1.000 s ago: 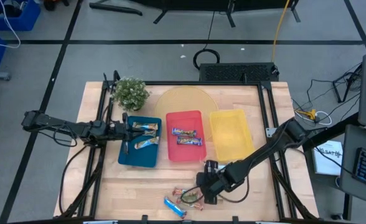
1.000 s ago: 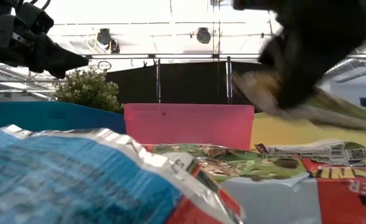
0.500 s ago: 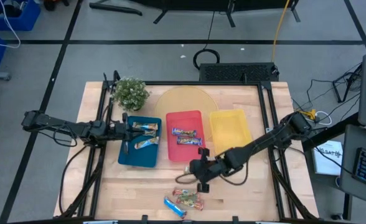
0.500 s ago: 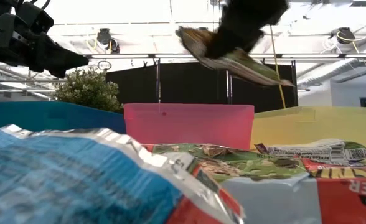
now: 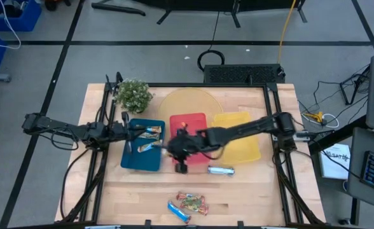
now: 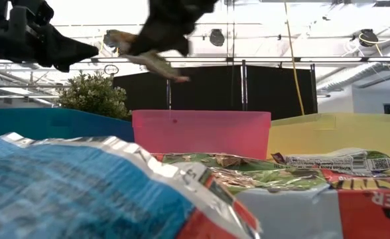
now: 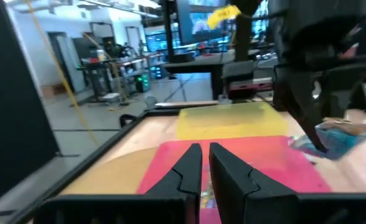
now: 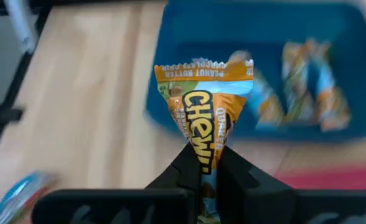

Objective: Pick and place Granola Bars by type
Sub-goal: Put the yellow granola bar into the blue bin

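Observation:
My right gripper (image 5: 177, 152) hangs over the seam between the blue tray (image 5: 142, 162) and the red tray (image 5: 196, 119), shut on an orange peanut-butter granola bar (image 8: 205, 106). In the low view the bar (image 6: 145, 58) slants below the gripper, high above the trays. Three orange-and-blue bars (image 5: 147, 130) (image 5: 150, 146) lie flat in the blue tray. More bars (image 5: 193, 202) lie in a small heap near the table's near edge, a blue one (image 5: 177, 212) among them. My left gripper (image 5: 128, 132) waits shut above the blue tray's left part. My right gripper pinches the orange bar between its two fingers at one end of the wrapper (image 8: 203, 152). The rest of the bar sticks out past the fingertips, lifted clear of table and trays and tilted.
The yellow tray (image 5: 241, 149) stands right of the red one, with my right arm stretched across both. A silver oblong thing (image 5: 221, 170) lies on the table in front of them. A potted plant (image 5: 133, 94) and a round yellowish disc (image 5: 187, 102) sit toward the far edge.
My right gripper has risen from the heap of bars at the near edge with the orange bar and swung toward the far left, ending over the blue and red trays. The bar has been lifted clear and carried along.

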Motion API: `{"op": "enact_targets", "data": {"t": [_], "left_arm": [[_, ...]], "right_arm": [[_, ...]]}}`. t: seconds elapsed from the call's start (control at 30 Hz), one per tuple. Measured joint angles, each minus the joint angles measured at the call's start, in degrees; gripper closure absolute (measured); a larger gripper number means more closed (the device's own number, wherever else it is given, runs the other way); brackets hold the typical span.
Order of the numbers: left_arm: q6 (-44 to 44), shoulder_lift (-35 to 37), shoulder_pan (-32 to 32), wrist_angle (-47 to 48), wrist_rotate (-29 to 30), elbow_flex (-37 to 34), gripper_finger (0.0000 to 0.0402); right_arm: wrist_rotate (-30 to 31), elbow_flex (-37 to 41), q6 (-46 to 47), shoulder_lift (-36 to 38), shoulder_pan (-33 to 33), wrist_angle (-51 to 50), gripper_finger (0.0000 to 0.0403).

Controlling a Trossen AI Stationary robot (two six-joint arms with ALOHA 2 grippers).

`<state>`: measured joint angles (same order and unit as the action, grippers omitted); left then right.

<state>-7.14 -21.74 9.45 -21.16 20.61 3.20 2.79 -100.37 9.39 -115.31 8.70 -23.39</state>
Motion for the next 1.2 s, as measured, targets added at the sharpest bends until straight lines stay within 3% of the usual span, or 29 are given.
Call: {"op": "enact_targets", "data": {"t": [0.17, 0.3, 0.53, 0.93, 1.2], "left_arm": [[-5.1, 0.9, 0.0, -0.3, 1.0, 0.0, 0.0362], [-8.4, 2.7, 0.1, -0.4, 2.5, 0.0, 0.0362], [-15.1, 7.5, 1.6, -0.1, 11.4, 0.0, 0.0362], [-19.3, 8.7, 2.3, -0.5, 10.4, 0.0, 0.0362], [-18.6, 8.6, 2.3, -0.5, 7.8, 0.0, 0.0362]], "right_arm": [[0.1, -15.3, -5.9, -10.1, -2.7, -2.5, 0.0385], [0.0, -21.7, -8.7, -16.0, -4.6, 0.4, 0.0385], [-0.3, -22.5, -10.3, -20.0, -7.5, 7.0, 0.0384], [-3.0, -22.6, -11.6, -23.0, -9.1, 9.2, 0.038], [-2.6, -22.5, -9.3, -24.3, -9.1, 9.4, 0.0331]]}}
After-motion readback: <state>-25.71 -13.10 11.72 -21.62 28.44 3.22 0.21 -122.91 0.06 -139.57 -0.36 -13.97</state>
